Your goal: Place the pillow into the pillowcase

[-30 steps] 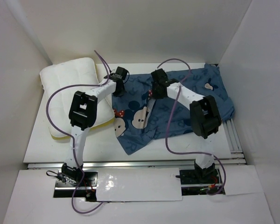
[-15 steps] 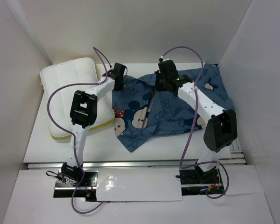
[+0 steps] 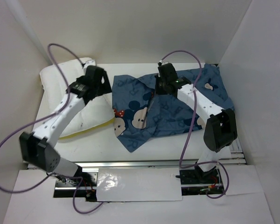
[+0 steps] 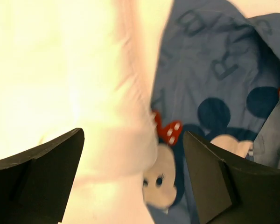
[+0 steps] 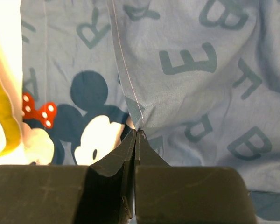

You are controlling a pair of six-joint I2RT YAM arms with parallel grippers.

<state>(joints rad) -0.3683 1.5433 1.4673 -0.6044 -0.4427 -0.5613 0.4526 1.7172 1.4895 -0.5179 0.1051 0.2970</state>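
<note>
Worktop (image 3: 98,140) carries it all: the pillowcase (image 3: 130,93) sprawls crumpled across the middle and right, mouse faces up, and the pillow (image 3: 53,81) lies at the far left, outside the blue cloth with its right edge touching it. The left tool (image 4: 133,140) hangs above that pillow edge with its jaws wide apart, gripping nothing. The right tool (image 5: 136,135) hangs above the pillowcase's far middle, fingers pressed together and pinching a stitched hem where the fabric puckers.
</note>
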